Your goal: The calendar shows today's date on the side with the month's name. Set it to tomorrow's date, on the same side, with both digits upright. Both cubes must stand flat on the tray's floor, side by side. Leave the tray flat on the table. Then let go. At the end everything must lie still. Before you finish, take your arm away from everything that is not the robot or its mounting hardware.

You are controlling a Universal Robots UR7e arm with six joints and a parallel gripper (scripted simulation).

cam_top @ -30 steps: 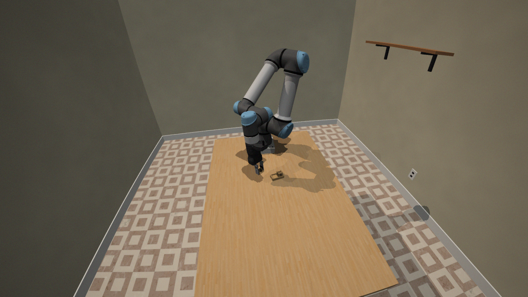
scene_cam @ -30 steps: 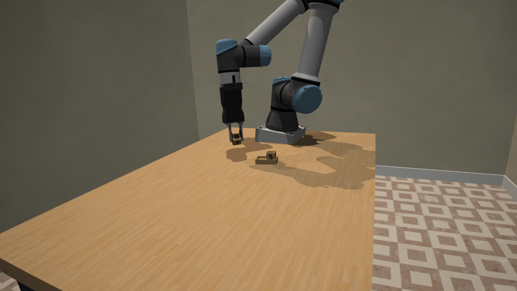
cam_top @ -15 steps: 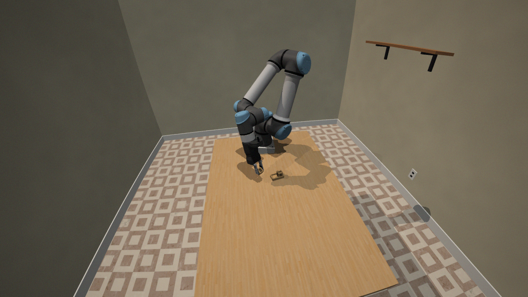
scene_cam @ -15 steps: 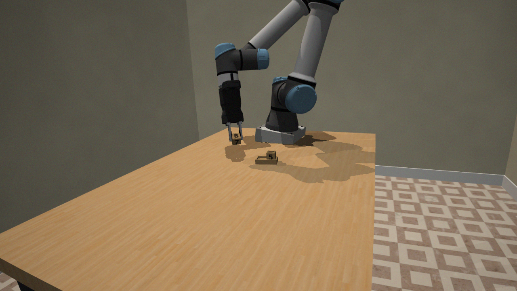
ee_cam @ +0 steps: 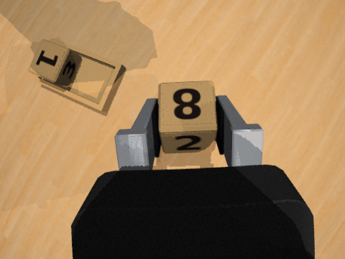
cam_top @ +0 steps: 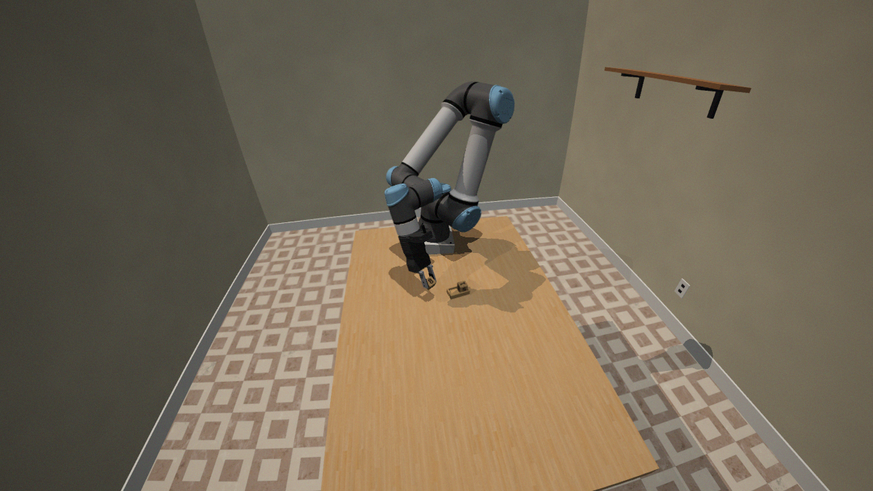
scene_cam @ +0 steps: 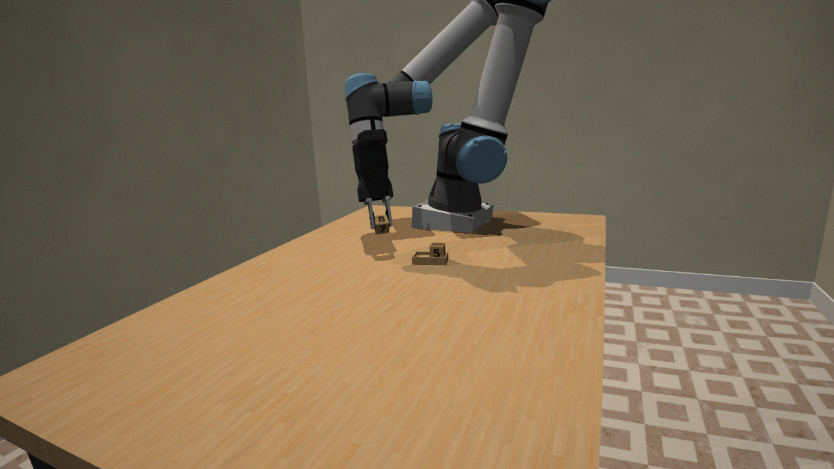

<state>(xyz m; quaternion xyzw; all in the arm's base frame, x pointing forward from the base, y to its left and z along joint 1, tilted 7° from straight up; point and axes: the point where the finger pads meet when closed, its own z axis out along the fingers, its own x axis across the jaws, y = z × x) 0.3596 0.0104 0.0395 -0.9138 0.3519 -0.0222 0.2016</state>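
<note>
Two cubes in play here, and they're apart right now. One cube point(ee_cam: 187, 115) is clamped between the claw point(ee_cam: 188, 141) fingers, held up off the desk point(scene_cam: 350, 350) so it casts a shadow below it. From the wrist camera you can read an 8 on the face turned toward the camera and a 2 on a face seen at a slant. The exterior view shows the same cube point(scene_cam: 381, 223) with an 8 up top and a 7 on the face under it, so it hangs tilted rather than square to the desk.

Second cube point(scene_cam: 437, 251) sits in the tray point(scene_cam: 428, 260), at the right end of it as that side camera sees things, with a 5 facing the camera. In the wrist view that cube point(ee_cam: 54, 65) shows a 1 and a 3, both sideways from this angle. The other half of the tray point(ee_cam: 98, 83) has just bare floor showing.

Tray lies flat on the desk, near the arm's grey base plate point(scene_cam: 421, 223). The claw hangs off to the tray's left in the exterior view, near it but not over it. The month name is too small to read.
</note>
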